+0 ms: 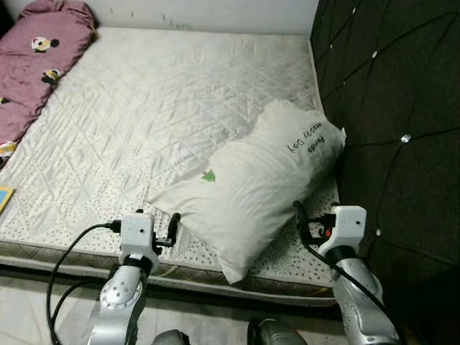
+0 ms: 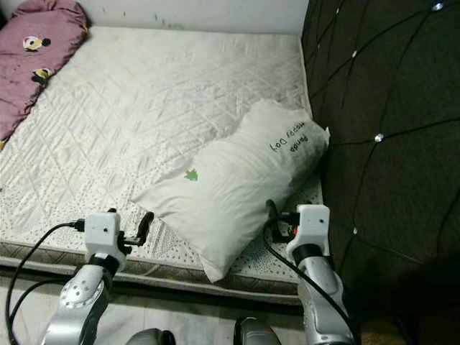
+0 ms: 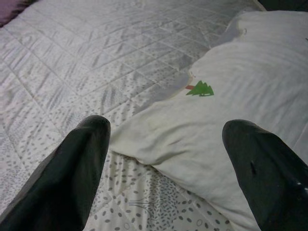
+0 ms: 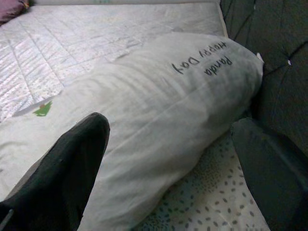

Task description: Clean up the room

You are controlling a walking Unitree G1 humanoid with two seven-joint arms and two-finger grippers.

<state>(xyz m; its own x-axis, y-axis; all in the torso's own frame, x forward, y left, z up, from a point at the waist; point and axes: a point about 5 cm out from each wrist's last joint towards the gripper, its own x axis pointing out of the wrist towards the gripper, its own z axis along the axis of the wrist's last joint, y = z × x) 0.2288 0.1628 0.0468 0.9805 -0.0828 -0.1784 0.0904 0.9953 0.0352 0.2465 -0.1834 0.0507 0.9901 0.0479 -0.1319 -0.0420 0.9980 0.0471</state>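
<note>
I see pillow [image 1: 251,190] text only partly legible. L claw [image 3: 163,159] and R claw [image 4: 168,159] both wide apart, empty, hovering near pillow on bed [image 1: 144,108].

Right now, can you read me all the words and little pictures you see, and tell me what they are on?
"Panda HAPPY Day": handwritten-style black letters on the white pillow, near its end by the dark headboard.
Green tree picture: a small print on the same pillow, no words with it.
Cartoon patches on the pink blanket: too small to read any words.
</note>
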